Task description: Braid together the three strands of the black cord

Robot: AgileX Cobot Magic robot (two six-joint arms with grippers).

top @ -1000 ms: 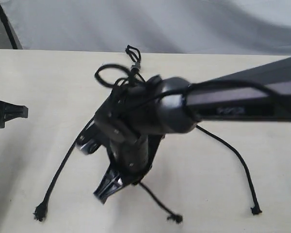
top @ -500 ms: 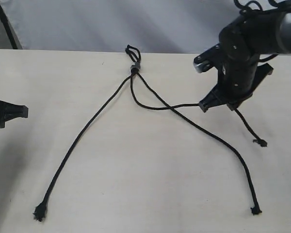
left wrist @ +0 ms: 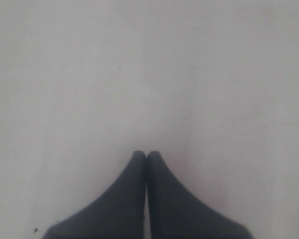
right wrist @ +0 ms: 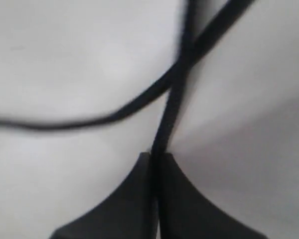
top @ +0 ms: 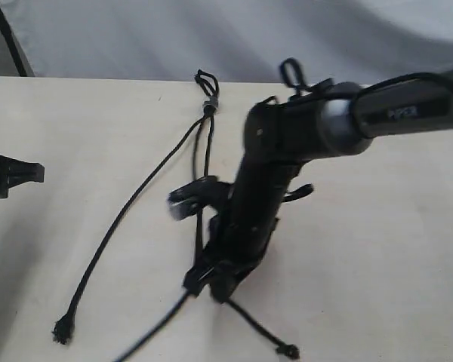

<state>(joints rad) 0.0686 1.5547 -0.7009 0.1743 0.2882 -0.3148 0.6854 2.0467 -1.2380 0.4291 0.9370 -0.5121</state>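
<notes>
The black cord's small loop (top: pixel 206 79) and grey band (top: pixel 209 106) lie at the table's far middle. One strand (top: pixel 113 230) runs from the band to a frayed knot (top: pixel 63 329) at the front left. My right gripper (top: pixel 211 285) has reached across to the front middle, shut on a second strand (right wrist: pixel 165 122), which another strand (right wrist: pixel 114 112) crosses. Below the gripper a strand tail ends in a knot (top: pixel 289 351), and another length (top: pixel 147 335) runs off the front edge. My left gripper (left wrist: pixel 146 154) is shut on nothing over bare table, at the far left (top: pixel 11 175).
The pale table (top: pixel 377 249) has a grey cloth backdrop (top: pixel 136 38) behind it. The right arm (top: pixel 377 113) stretches in from the right above the table, hiding the strands' middle part. A dark post (top: pixel 11 41) stands at the back left.
Half a second ago the right gripper held a strand out at the right of the table; it has swung back to the front middle with a strand. The left gripper has not moved.
</notes>
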